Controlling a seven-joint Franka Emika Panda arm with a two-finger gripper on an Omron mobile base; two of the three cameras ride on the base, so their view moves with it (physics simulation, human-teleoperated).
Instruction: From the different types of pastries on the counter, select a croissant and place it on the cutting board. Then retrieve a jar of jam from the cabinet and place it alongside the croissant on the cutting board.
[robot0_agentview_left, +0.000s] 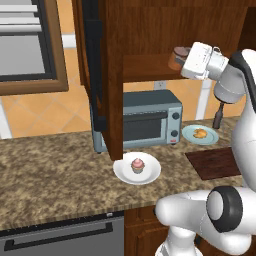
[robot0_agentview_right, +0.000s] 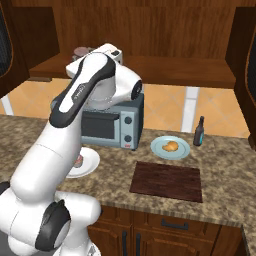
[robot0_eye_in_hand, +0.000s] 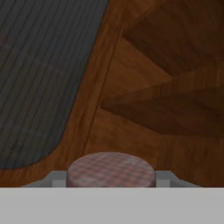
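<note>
The jar of jam (robot0_agentview_left: 178, 56) stands on the plank shelf of the open cabinet (robot0_agentview_left: 150, 30), above the toaster oven. My gripper (robot0_agentview_left: 184, 60) reaches in around it. In the hand view its grey fingertips (robot0_eye_in_hand: 57, 178) press both sides of the jar's brownish lid (robot0_eye_in_hand: 111, 168). The golden croissant (robot0_agentview_left: 200, 133) lies on its pale teal plate (robot0_agentview_left: 190, 135) on the counter (robot0_agentview_left: 50, 170). The dark cutting board (robot0_agentview_right: 167, 181) in front of that plate is bare. A pink-frosted cupcake (robot0_agentview_left: 137, 165) sits on a white plate (robot0_agentview_left: 150, 172).
The grey toaster oven (robot0_agentview_left: 145, 120) stands under the shelf. A slim dark bottle (robot0_agentview_right: 199, 131) is to the right of the teal plate. The open cabinet door (robot0_agentview_left: 97, 75) hangs left of the jar; in the hand view its dark panel (robot0_eye_in_hand: 35, 78) is close.
</note>
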